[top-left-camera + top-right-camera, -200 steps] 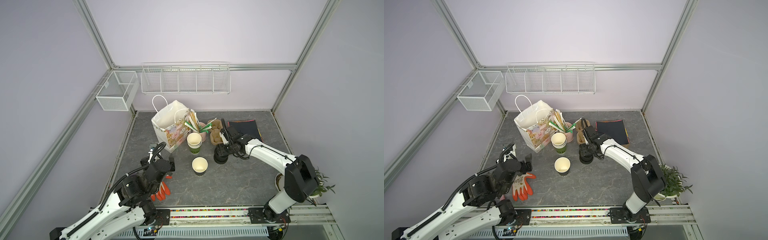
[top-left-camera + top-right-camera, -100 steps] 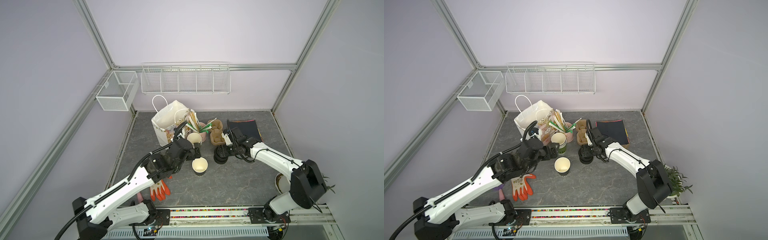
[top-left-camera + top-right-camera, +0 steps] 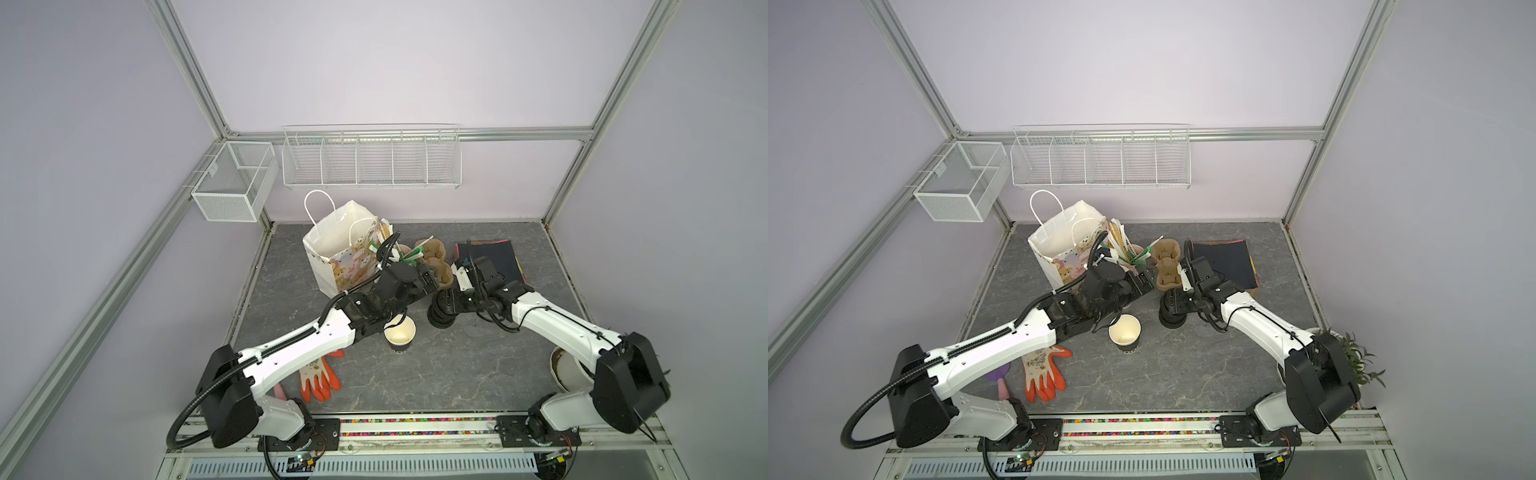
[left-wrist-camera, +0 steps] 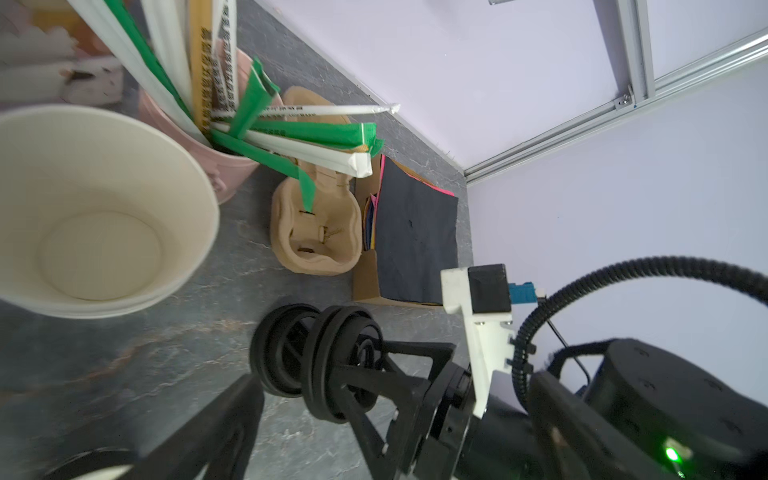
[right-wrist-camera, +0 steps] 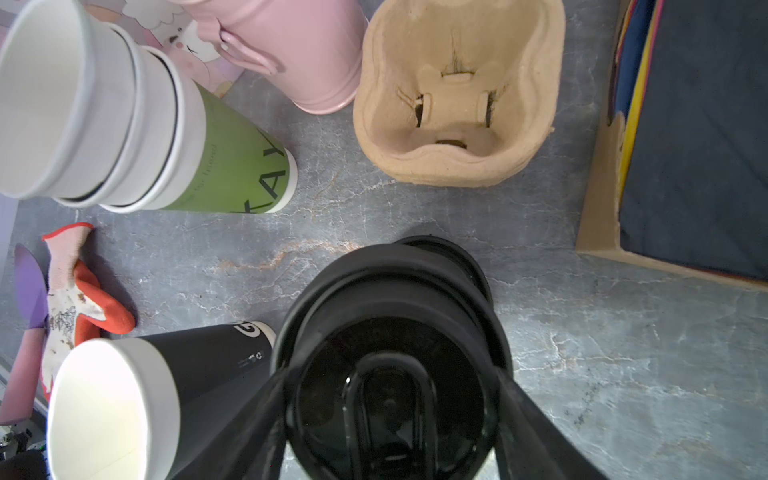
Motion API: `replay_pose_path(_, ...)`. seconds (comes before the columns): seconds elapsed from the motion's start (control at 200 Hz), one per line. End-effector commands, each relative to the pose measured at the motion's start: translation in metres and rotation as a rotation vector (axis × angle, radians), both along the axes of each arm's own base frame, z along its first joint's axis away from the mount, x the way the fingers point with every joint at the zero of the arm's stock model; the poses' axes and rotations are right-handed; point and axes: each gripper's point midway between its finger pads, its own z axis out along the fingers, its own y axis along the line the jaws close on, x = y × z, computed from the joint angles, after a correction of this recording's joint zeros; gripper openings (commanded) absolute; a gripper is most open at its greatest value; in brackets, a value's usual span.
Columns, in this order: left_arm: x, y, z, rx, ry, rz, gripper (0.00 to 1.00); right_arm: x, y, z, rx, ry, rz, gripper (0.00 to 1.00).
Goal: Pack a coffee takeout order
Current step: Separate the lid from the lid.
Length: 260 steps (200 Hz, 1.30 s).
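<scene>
The black paper cup (image 3: 400,336) (image 3: 1124,332) stands upright mid-table; its black side with white lettering (image 5: 216,365) shows in the right wrist view. The brown two-cup carrier (image 3: 434,262) (image 4: 316,232) (image 5: 457,104) lies behind, with the black paper sheet (image 3: 492,259) (image 4: 415,232) on top of coloured sheets to its right. My right gripper (image 3: 446,301) (image 3: 1177,301) (image 5: 390,370) is part open around the top black lid (image 5: 390,332) of a lid stack (image 3: 441,318) (image 4: 291,353). My left gripper (image 3: 432,284) (image 3: 1144,284) hangs open just left of that stack, holding nothing.
A patterned gift bag (image 3: 345,249) stands at the back left beside a pink cup of wrapped straws (image 3: 405,253). Stacked cream cups with a green bottom cup (image 5: 124,124) sit under my left arm. An orange glove (image 3: 318,376) lies front left and a plant pot (image 3: 565,370) sits front right.
My left arm has swung from the front left across the cups, so its open gripper now sits beside the lid stack. The right gripper has stayed on the lid.
</scene>
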Motion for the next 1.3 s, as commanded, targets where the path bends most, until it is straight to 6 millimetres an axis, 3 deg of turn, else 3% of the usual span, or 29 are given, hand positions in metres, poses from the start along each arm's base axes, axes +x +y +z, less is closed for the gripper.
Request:
replay_pose_path(0.0, 0.011, -0.033, 0.021, -0.204, 0.037, -0.004, 0.99, 0.0, 0.002, 0.009, 0.053, -0.033, -0.005, 0.72)
replay_pose_path(0.155, 0.016, -0.055, 0.012, -0.235, 0.062, -0.006, 0.99, -0.002, 0.003, 0.006, 0.061, -0.035, -0.002, 0.72)
replay_pose_path(0.36, 0.023, -0.067, -0.01, -0.284, 0.099, 0.021, 0.99, -0.004, 0.002, 0.004, 0.075, -0.044, -0.004, 0.72)
replay_pose_path(0.64, 0.027, -0.066, -0.031, -0.253, 0.115, 0.042, 0.99, -0.004, -0.002, 0.008, 0.072, -0.065, -0.012, 0.72)
replay_pose_path(0.935, 0.031, -0.048, -0.047, -0.267, 0.139, 0.118, 1.0, 0.0, -0.006, 0.014, 0.071, -0.093, -0.032, 0.72)
replay_pose_path(1.209, 0.029, -0.055, -0.069, -0.291, 0.193, 0.116, 1.0, 0.002, -0.004, 0.017, 0.087, -0.1, -0.036, 0.72)
replay_pose_path(1.224, 0.029, -0.055, -0.07, -0.292, 0.196, 0.117, 1.0, -0.003, -0.006, 0.007, 0.077, -0.081, -0.035, 0.72)
replay_pose_path(1.294, 0.029, -0.056, -0.075, -0.292, 0.202, 0.117, 1.0, -0.004, -0.006, 0.005, 0.077, -0.074, -0.032, 0.72)
